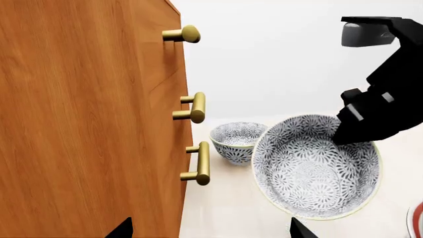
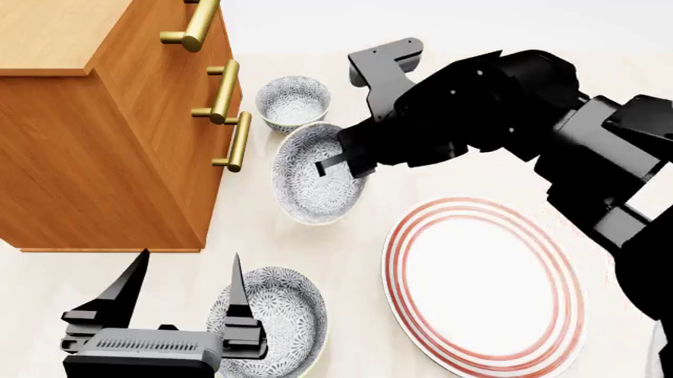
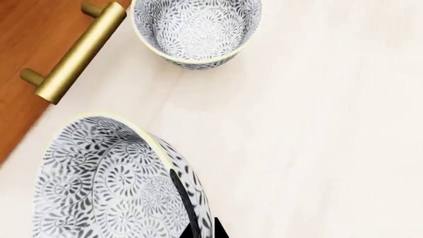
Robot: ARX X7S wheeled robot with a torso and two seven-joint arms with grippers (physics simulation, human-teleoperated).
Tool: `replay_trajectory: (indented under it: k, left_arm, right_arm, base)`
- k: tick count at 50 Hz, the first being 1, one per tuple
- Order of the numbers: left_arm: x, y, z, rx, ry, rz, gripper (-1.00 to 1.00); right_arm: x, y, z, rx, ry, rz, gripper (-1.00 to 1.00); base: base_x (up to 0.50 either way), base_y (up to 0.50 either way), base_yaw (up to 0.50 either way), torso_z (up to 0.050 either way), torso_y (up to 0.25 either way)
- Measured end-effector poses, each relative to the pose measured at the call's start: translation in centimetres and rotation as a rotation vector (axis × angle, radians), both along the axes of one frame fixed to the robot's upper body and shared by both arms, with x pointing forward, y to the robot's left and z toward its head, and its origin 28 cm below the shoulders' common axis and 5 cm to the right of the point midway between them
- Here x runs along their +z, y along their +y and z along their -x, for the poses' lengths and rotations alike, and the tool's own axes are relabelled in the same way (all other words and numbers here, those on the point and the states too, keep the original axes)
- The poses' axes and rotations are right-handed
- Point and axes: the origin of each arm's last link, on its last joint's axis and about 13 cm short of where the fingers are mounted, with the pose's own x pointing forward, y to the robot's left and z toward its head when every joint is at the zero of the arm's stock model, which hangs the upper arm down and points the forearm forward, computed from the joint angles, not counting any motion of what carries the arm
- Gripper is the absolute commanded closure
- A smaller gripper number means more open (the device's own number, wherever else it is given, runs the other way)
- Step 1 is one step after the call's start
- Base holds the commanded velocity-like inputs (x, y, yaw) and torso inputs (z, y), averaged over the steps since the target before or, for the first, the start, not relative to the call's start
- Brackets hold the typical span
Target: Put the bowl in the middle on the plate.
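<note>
Camera layout: one head view, two wrist views.
Head camera looks steeply down over floor, cabinet point(image 2: 94, 118) and plate point(image 2: 478, 287). Left wrist camera faces along the cabinet front toward the middle bowl point(image 1: 317, 166). Right wrist camera sits close above that bowl's rim; all three views share it.
</note>
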Motion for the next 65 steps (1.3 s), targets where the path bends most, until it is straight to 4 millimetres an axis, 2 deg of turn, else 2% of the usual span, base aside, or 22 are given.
replay_trajectory:
  k: [20,34,42,65]
  left_arm:
    - [-0.2,0.0,-0.1,-0.001,0.004,-0.004,-1.00]
    - [-0.2,-0.1,-0.1,-0.001,0.007,-0.007,-1.00]
    - [-0.2,-0.1,-0.1,-0.002,0.007,-0.008,-1.00]
    - [-0.3,-0.2,-0.1,-0.001,0.011,-0.013,-1.00]
  right_arm:
    - [3.3,-4.4,2.7,-0.053,-0.032,-0.071,1.00]
    - [4.9,-7.6,5.1,-0.091,-0.057,-0.167,1.00]
    - [5.0,-9.2,6.6,-0.105,-0.070,-0.216,1.00]
    - [3.0,-12.4,9.9,-0.159,-0.041,-0.261,1.00]
  base:
    - [0.00,0.00,0.00,0.000,0.000]
    - [0.00,0.00,0.00,0.000,0.000]
    - [0.00,0.00,0.00,0.000,0.000]
    - [0.00,0.00,0.00,0.000,0.000]
